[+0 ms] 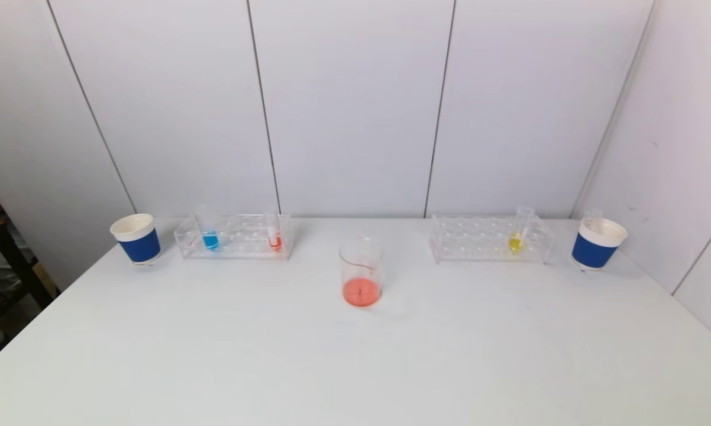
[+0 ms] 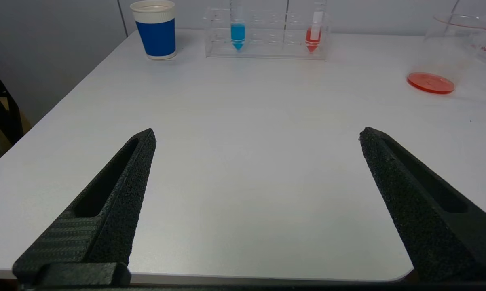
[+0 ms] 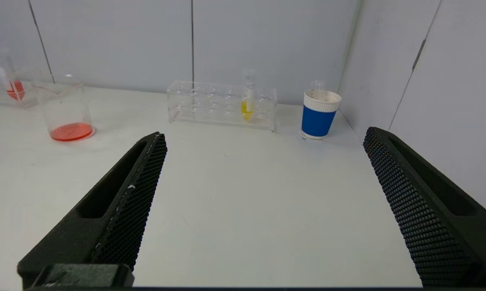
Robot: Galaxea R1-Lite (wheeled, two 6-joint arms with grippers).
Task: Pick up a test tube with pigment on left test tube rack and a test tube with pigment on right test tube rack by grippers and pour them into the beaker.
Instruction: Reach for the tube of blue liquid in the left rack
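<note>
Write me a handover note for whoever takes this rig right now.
Left gripper: open, empty, over the table's near edge. Right gripper: same.
Left test tube rack holds a blue tube and a red tube. Right test tube rack holds one yellow tube. Beaker stands between the racks with orange-red liquid already at the bottom. A blue paper cup sits outside each rack; the right cup holds an empty tube.
Left: pick one tube per rack, pour both into the beaker.

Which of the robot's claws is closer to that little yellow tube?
The right gripper. It hangs open at the table's near edge, facing the yellow tube in its rack. The left gripper, also open, faces the other rack instead.
</note>
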